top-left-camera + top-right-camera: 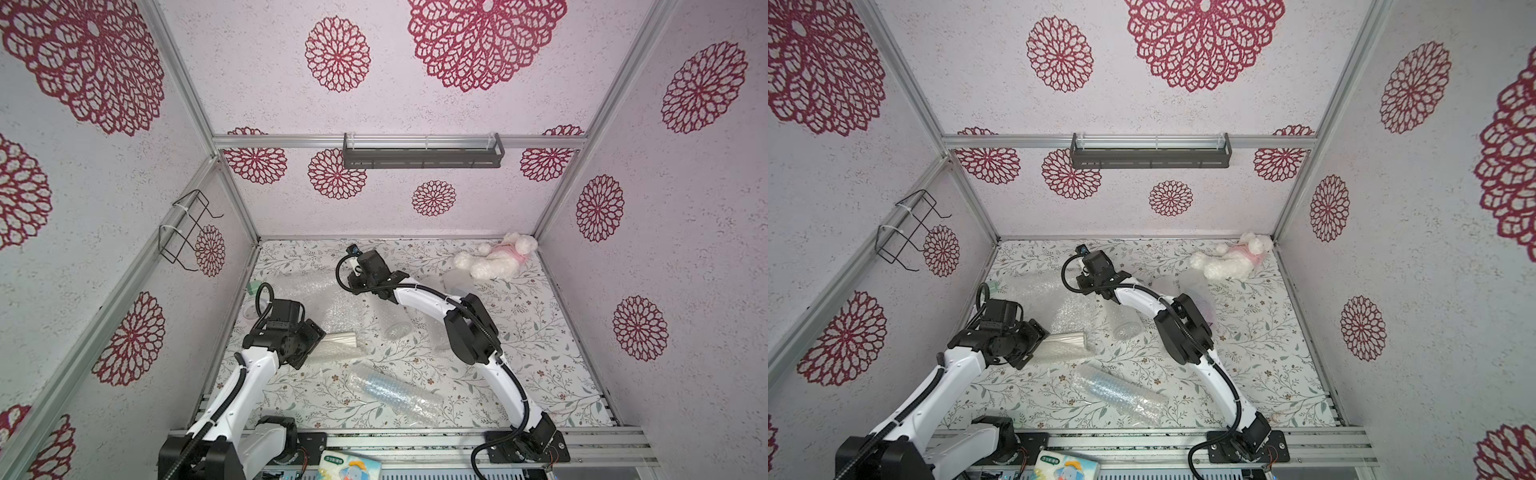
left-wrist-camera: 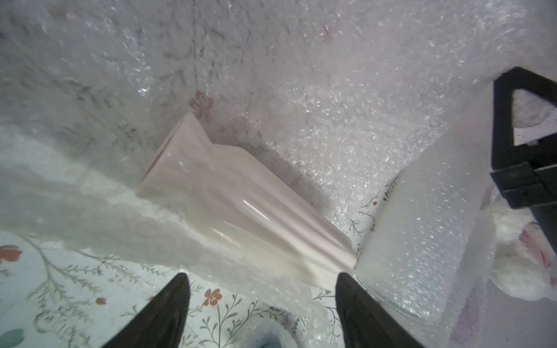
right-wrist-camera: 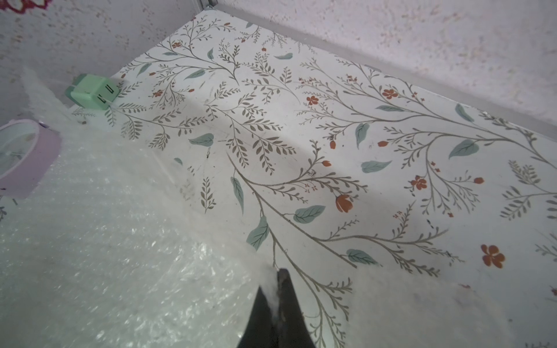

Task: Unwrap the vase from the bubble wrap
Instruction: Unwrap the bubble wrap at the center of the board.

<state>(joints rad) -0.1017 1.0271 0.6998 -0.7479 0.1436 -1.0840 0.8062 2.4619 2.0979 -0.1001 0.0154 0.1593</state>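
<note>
A cream ribbed vase (image 1: 341, 338) (image 2: 241, 205) lies on its side on the table, bare along its top, with the bubble wrap (image 1: 332, 307) (image 2: 346, 120) spread out behind and under it. My left gripper (image 2: 260, 275) stands open at the vase's near end, its fingertips either side of a wrap edge and holding nothing. My right gripper (image 3: 278, 275) is shut on an edge of the bubble wrap (image 3: 105, 241) and holds it above the table, towards the back wall (image 1: 355, 272). In both top views the fingers are hidden under the wrists.
A clear glass vase (image 1: 395, 330) lies beside the right arm. A bubble-wrapped bluish bundle (image 1: 395, 392) lies near the front. A white plush toy (image 1: 494, 255) sits at the back right. A green plug (image 3: 92, 92) and a pink tape roll (image 3: 21, 156) are by the left wall.
</note>
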